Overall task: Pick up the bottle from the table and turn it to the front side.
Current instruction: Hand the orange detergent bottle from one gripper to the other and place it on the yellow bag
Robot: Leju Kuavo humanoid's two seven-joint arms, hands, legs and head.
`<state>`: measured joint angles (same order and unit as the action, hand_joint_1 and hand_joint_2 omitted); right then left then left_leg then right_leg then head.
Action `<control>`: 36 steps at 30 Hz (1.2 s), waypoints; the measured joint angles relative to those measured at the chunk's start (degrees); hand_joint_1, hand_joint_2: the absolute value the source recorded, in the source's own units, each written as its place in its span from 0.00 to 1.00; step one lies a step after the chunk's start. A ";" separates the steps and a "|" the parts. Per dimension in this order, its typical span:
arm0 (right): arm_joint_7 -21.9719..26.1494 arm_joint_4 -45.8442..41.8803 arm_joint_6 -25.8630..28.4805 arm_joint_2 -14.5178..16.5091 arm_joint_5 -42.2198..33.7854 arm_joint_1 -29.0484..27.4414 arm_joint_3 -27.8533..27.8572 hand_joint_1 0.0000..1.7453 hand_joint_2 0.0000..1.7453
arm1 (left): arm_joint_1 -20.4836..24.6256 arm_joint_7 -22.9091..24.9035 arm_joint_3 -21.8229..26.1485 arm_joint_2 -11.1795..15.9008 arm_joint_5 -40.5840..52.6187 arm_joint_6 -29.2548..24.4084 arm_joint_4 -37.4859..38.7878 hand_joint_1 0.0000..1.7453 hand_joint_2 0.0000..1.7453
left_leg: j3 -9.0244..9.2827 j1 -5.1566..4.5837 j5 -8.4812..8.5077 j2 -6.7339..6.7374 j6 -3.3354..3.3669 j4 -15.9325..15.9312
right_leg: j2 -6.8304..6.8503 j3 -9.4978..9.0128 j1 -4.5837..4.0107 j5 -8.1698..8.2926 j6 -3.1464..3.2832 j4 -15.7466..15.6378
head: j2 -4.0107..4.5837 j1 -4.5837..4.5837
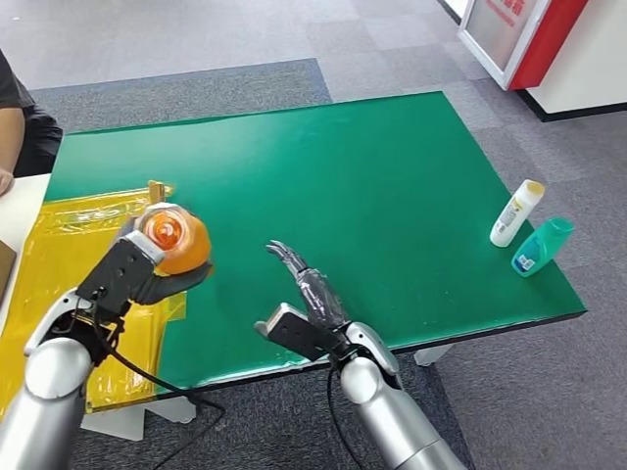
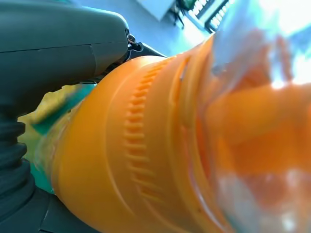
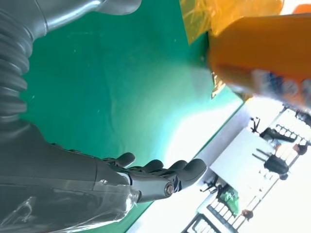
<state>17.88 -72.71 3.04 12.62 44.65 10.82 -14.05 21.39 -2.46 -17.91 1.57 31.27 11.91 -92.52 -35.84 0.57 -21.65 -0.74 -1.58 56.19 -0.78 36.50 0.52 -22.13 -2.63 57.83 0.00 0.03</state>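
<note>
From the head view, my left hand (image 1: 144, 269) is holding the orange bottle (image 1: 176, 242) lifted off the green table (image 1: 355, 196), near the table's left front corner, with the bottle's end pointing up toward my head. Under it a yellow sheet (image 1: 81, 245) is lying across the table's left end. My right hand (image 1: 311, 294) is hovering over the table's front edge, right of the bottle and apart from it, fingers stretched out straight and holding nothing. At the table's right end a white bottle (image 1: 516, 212) and a teal bottle (image 1: 542, 246) are standing just beside each other. A person's arm (image 1: 13, 127) is showing past the table's far left corner. From the left wrist view, the bottle (image 2: 154, 155) is sitting right against my camera, its ribbed orange side pressing against my grey thumb (image 2: 62, 43), with bits of table and sheet peeking behind. From the right wrist view, my right hand (image 3: 157, 177) is reaching flat over the table (image 3: 110, 87), fingers extended together, nothing in them; the bottle (image 3: 256, 48) is hanging above the table's edge beyond my fingertips, not touching them, with the sheet (image 3: 205, 14) next to it.
</note>
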 joint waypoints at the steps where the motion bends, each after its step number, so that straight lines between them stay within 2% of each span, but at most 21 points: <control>1: 0.22 -0.41 -0.12 -0.08 -0.41 -0.19 0.57 0.00 1.00 | 1.49 1.19 -0.03 0.78 1.75 0.72 0.55 1.00 1.00 | 0.00 0.00 0.01 0.00 -0.01 0.00 | 0.00 0.01 0.00 0.01 0.01 0.00 | 0.00 -0.01; 6: 1.52 -1.16 -0.61 -0.47 -2.18 -0.58 3.20 0.00 1.00 | 9.27 6.05 -1.42 6.25 6.78 7.69 5.56 1.00 1.00 | 0.00 0.02 0.07 0.03 -0.09 0.00 | -0.04 0.05 -0.01 0.04 0.06 0.02 | 0.00 -0.01; 10: 2.37 -1.12 -0.77 -0.80 -2.96 -0.40 4.36 0.00 1.00 | 14.26 7.18 -5.19 11.14 7.26 13.65 11.26 1.00 1.00 | 0.00 0.02 0.10 0.08 -0.14 0.00 | -0.12 0.10 -0.02 0.07 0.09 0.04 | 0.00 -0.02; 13: 2.74 -1.07 -0.88 -1.01 -3.65 -0.01 4.92 0.00 1.00 | 16.13 7.63 -9.38 14.06 7.97 16.26 14.44 1.00 1.00 | -0.01 0.02 0.10 0.09 -0.14 0.00 | -0.13 0.10 -0.02 0.07 0.09 0.04 | 0.00 -0.01; 16: 2.97 -1.06 -2.08 -1.16 -5.56 0.07 5.55 0.00 1.00 | 15.90 9.70 -13.16 16.17 10.89 15.77 16.08 1.00 1.00 | -0.04 0.02 0.09 0.09 -0.13 0.00 | -0.13 0.11 -0.02 0.06 0.09 0.04 | 0.00 -0.01; 20: 3.77 -1.06 -4.55 -1.24 -8.25 0.02 6.19 0.00 1.00 | 13.92 11.44 -15.77 16.96 14.20 14.93 18.35 1.00 1.00 | -0.08 0.02 0.06 0.09 -0.11 0.00 | -0.12 0.12 -0.01 0.05 0.09 0.03 | 0.00 -0.02; 25: 4.33 -1.00 -5.29 -1.25 -9.01 0.02 6.20 0.00 1.00 | 11.31 12.09 -16.50 16.97 18.68 13.21 22.08 1.00 1.00 | -0.09 0.02 0.06 0.10 -0.11 0.00 | -0.12 0.15 -0.01 0.05 0.09 0.03 | 0.00 -0.01; 30: 4.27 -0.97 -5.31 -1.25 -9.35 0.02 6.20 0.00 1.00 | 9.79 13.39 -13.95 14.53 26.25 10.33 26.29 1.00 1.00 | -0.09 0.02 0.07 0.09 -0.11 0.00 | -0.11 0.13 -0.01 0.06 0.09 0.03 | 0.00 -0.02; 31: 4.20 -0.97 -5.33 -1.25 -9.37 0.02 6.20 0.00 1.00 | 9.62 13.41 -13.25 13.86 27.32 9.67 27.04 0.90 1.00 | -0.09 0.02 0.08 0.09 -0.11 0.00 | -0.11 0.13 -0.01 0.06 0.08 0.03 | 0.00 -0.01; 34: 3.95 -0.97 -5.38 -1.25 -9.37 -0.05 6.21 0.00 1.00 | 9.10 13.16 -10.25 11.36 31.38 6.83 28.97 0.15 1.00 | -0.09 0.02 0.08 0.09 -0.11 0.00 | -0.11 0.13 -0.01 0.08 0.07 0.03 | 0.00 -0.01; 35: 3.87 -0.98 -5.37 -1.25 -9.36 -0.13 6.21 0.00 1.00 | 8.82 12.96 -8.97 10.36 32.95 5.83 29.30 0.00 1.00 | -0.09 0.02 0.08 0.09 -0.11 0.00 | -0.11 0.13 -0.01 0.08 0.06 0.03 | 0.00 -0.01; 36: 3.79 -1.00 -5.37 -1.25 -9.34 -0.28 6.22 0.00 1.00 | 8.48 12.70 -7.67 9.33 34.51 4.88 29.44 0.00 1.00 | -0.09 0.02 0.08 0.09 -0.11 0.00 | -0.11 0.13 0.00 0.08 0.06 0.03 | 0.00 -0.02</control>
<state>21.67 -73.71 -2.33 11.37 35.31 10.54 -7.83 29.87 10.23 -25.58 10.90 65.78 16.79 -63.08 -35.93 0.58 -21.57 -0.65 -1.69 56.20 -0.89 36.63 0.52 -22.05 -2.58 57.86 0.00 0.01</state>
